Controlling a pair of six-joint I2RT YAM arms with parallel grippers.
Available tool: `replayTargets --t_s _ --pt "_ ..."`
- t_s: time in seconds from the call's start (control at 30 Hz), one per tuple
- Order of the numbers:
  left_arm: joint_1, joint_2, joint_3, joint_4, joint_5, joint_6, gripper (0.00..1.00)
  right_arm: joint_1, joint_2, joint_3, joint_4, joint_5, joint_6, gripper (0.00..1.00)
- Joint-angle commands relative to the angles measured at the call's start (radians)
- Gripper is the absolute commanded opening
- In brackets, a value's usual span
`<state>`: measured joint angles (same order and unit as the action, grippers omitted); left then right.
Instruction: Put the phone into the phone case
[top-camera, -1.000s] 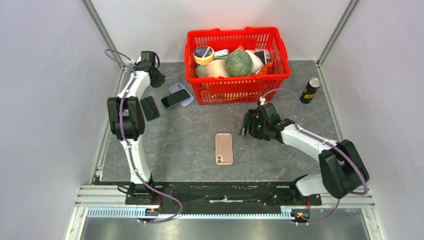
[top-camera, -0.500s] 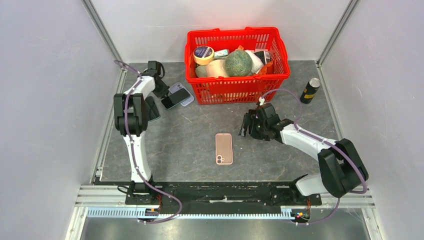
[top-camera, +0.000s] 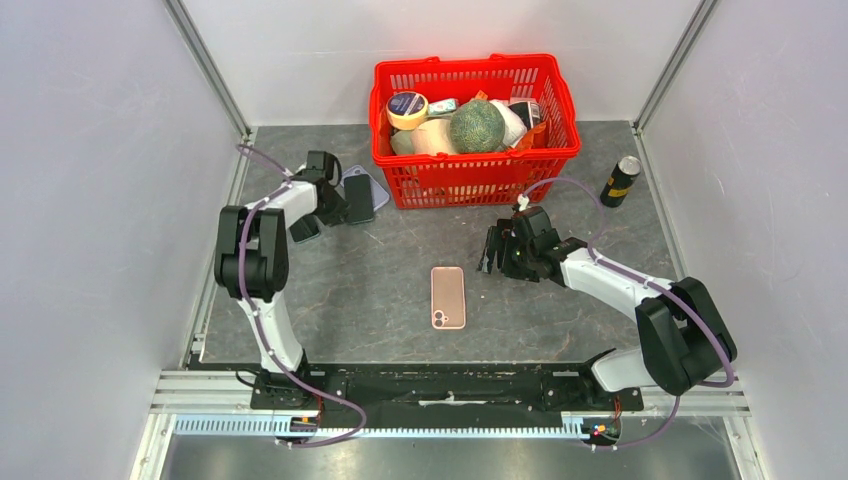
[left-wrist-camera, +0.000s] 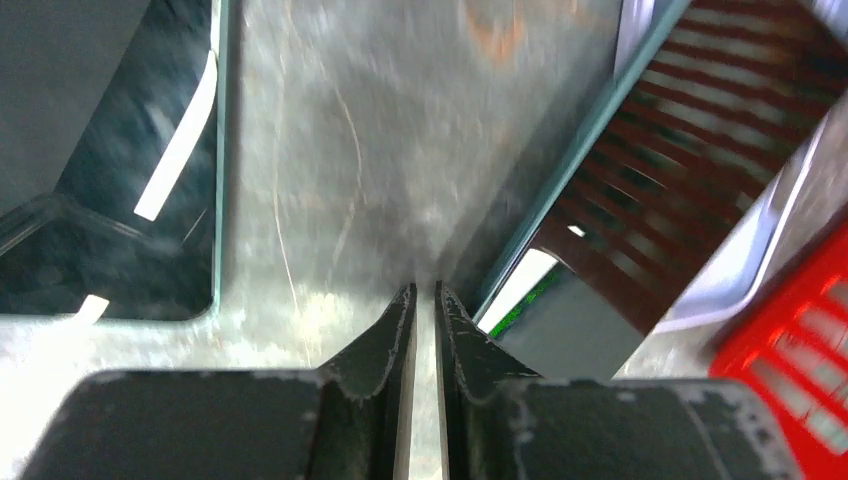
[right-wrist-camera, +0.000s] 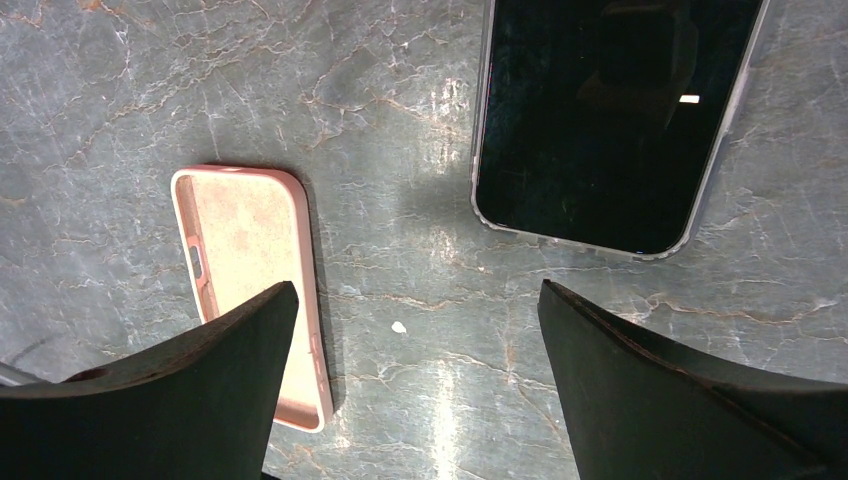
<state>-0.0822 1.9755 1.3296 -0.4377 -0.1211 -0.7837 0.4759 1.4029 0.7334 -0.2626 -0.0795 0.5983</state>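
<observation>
The right gripper (right-wrist-camera: 418, 300) hung over the marbled table (right-wrist-camera: 400, 90) with its fingers spread wide and nothing between them. Under it lay the black phone (right-wrist-camera: 615, 120), screen up. The pink phone case (right-wrist-camera: 255, 290) lay apart from it, open side up, its camera cutout showing — case and phone were not touching, and the case was empty. The left gripper (left-wrist-camera: 425, 292) sat low at the far left of the table, its fingers drawn together to a thin slit and holding nothing. It pointed between a dark glossy device (left-wrist-camera: 110, 200) and a second phone (left-wrist-camera: 690, 190) resting on a pale case (left-wrist-camera: 760, 270), just beside the red basket (top-camera: 475, 170). A can (top-camera: 620, 180) stood right of the basket.
</observation>
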Motion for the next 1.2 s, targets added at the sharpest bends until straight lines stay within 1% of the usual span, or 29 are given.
replayTargets --t_s 0.0,0.1,0.23,0.37,0.47,0.6,0.67,0.83,1.03,1.07,1.17 --pt "-0.077 -0.097 -0.110 0.019 0.003 -0.025 0.18 0.010 -0.001 0.024 0.021 -0.016 -0.010 0.97" --pt "-0.082 -0.156 -0.144 0.015 -0.044 -0.011 0.26 0.013 0.002 0.023 0.024 -0.016 -0.010 0.97" --pt "-0.083 -0.218 -0.140 0.004 -0.086 0.038 0.44 0.017 0.007 0.026 0.023 -0.016 -0.009 0.97" --pt "-0.083 -0.246 -0.121 -0.014 -0.111 0.076 0.51 0.018 0.006 0.026 0.021 -0.009 -0.011 0.97" --pt "-0.087 -0.239 -0.116 0.050 -0.050 0.159 0.59 0.018 0.011 0.027 0.022 -0.008 -0.012 0.97" --pt "-0.088 -0.150 -0.044 0.078 0.060 0.295 0.69 0.020 0.018 0.029 0.021 -0.007 -0.012 0.97" --pt "-0.088 -0.114 -0.014 0.083 0.069 0.332 0.75 0.020 0.018 0.029 0.021 -0.004 -0.013 0.97" --pt "-0.087 -0.054 0.041 0.117 0.108 0.376 0.83 0.021 0.022 0.031 0.020 0.001 -0.015 0.97" --pt "-0.087 0.009 0.120 0.096 0.117 0.447 0.87 0.022 0.032 0.034 0.020 0.001 -0.018 0.97" --pt "-0.087 0.017 0.124 0.100 0.152 0.455 0.87 0.023 0.033 0.035 0.020 0.003 -0.018 0.97" --pt "-0.088 0.043 0.140 0.095 0.177 0.477 0.88 0.024 0.038 0.037 0.020 0.004 -0.017 0.97"
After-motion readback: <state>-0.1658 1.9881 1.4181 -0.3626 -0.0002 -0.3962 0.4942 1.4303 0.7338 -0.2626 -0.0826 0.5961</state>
